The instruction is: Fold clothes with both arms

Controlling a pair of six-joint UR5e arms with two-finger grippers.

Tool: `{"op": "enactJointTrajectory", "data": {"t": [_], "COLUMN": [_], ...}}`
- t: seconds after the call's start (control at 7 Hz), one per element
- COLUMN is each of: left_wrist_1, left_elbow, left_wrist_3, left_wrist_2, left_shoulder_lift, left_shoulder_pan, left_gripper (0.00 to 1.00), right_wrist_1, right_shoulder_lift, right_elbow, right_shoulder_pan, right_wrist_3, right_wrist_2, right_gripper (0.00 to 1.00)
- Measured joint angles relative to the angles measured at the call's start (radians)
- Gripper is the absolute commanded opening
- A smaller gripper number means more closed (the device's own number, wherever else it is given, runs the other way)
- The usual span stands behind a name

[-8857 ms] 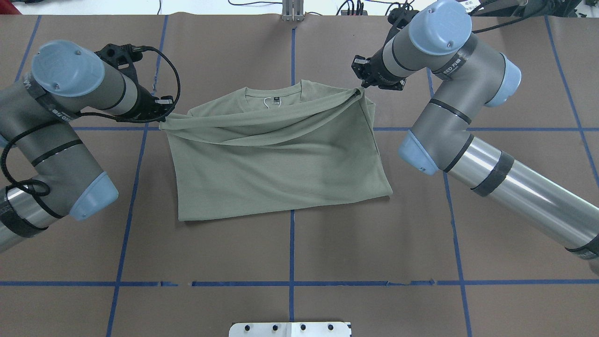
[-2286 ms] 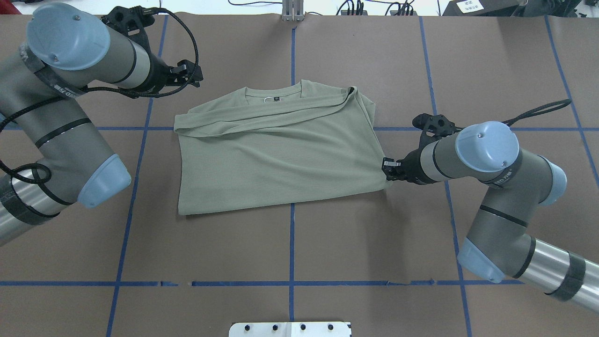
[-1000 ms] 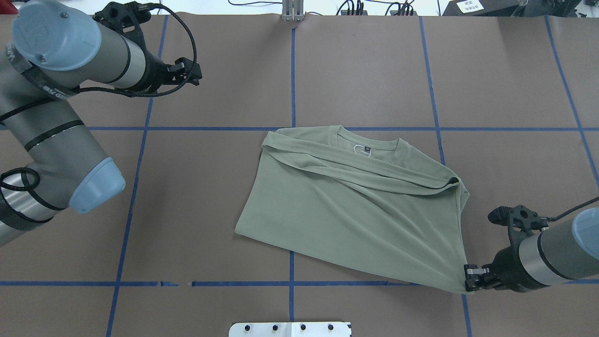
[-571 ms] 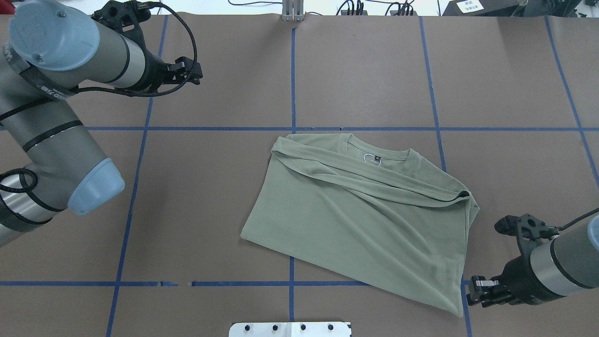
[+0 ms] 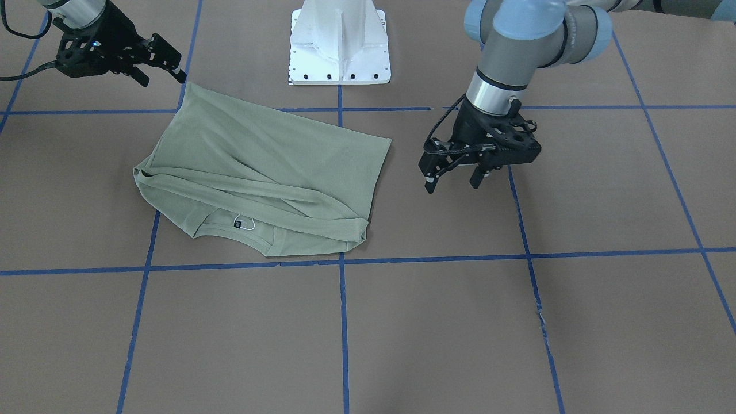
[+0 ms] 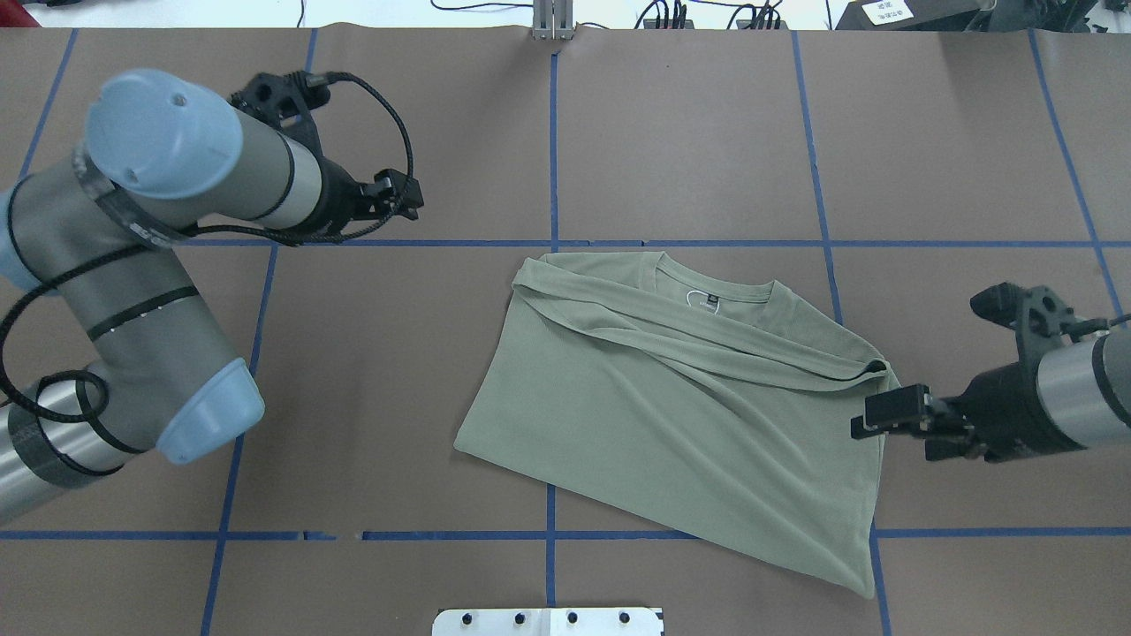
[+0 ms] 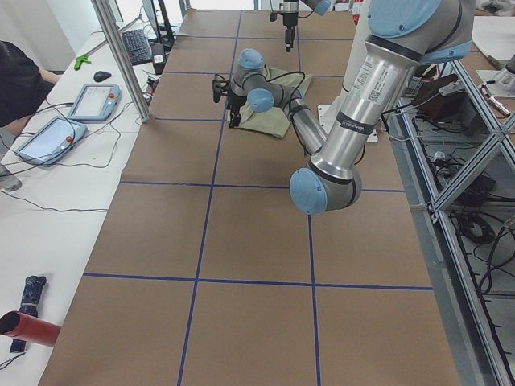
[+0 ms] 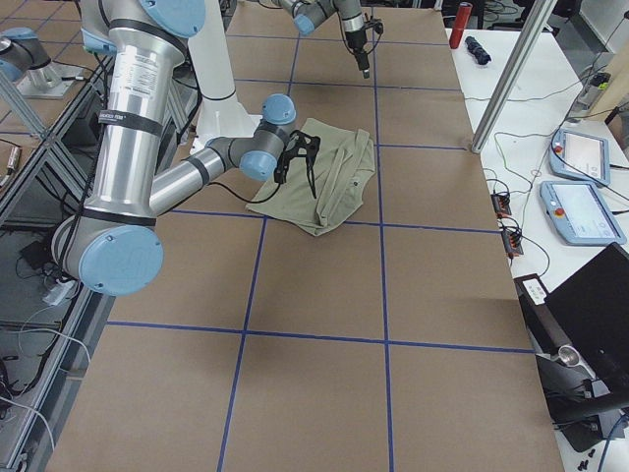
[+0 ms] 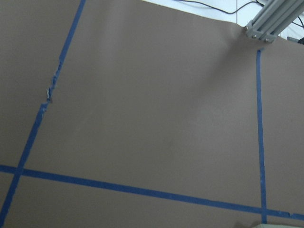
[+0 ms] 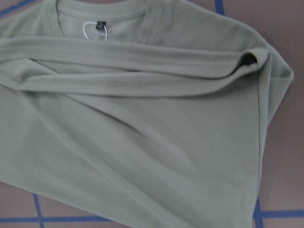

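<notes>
The sage-green shirt (image 6: 680,415) lies flat on the brown table, right of centre, with both sleeves folded across its chest and its near right hem corner towards the table's front. Its black neck label and white loop (image 6: 709,303) face up. It also shows in the front view (image 5: 259,167) and fills the right wrist view (image 10: 142,133). My right gripper (image 6: 861,420) is open and empty, above the shirt's right edge; it also shows in the front view (image 5: 163,77). My left gripper (image 6: 413,200) is open and empty, over bare table left of the shirt, and hangs in the front view (image 5: 452,183).
The white pedestal base (image 5: 340,43) stands at the table's near-robot edge. Blue tape lines grid the brown cover, with a torn spot (image 9: 50,92). A metal post (image 6: 552,22) stands at the far edge. Tablets (image 8: 580,157) and cables lie beside the table.
My right gripper dragged the shirt right and towards the robot, let go of the hem corner, and has moved back up along the shirt's right edge. My left arm has swung in towards the centre.
</notes>
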Motion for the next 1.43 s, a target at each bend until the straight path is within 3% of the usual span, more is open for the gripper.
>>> {"op": "enactJointTrajectory", "data": {"t": [0.29, 0.57, 1.0, 1.43], "left_wrist_1": [-0.017, -0.019, -0.021, -0.019], "left_elbow": [-0.008, 0.014, 0.117, 0.144], "left_wrist_3": [-0.232, -0.328, -0.374, -0.383], "left_wrist_2": [0.017, 0.076, 0.098, 0.099], "left_shoulder_lift": [-0.004, -0.006, -0.036, -0.047], "left_shoulder_pan": [0.181, 0.289, 0.323, 0.325], "left_gripper": [0.99, 0.99, 0.98, 0.96], "right_wrist_1": [-0.001, -0.002, -0.002, -0.002], "right_shoulder_lift": [0.068, 0.103, 0.114, 0.113], "right_elbow": [-0.004, -0.009, -0.02, -0.021], "right_shoulder_pan": [0.108, 0.137, 0.14, 0.143], "right_wrist_3": [-0.001, -0.001, 0.0, 0.0], "right_wrist_2": [0.008, 0.01, 0.008, 0.009], "right_gripper": [1.0, 1.0, 1.0, 1.0]}}
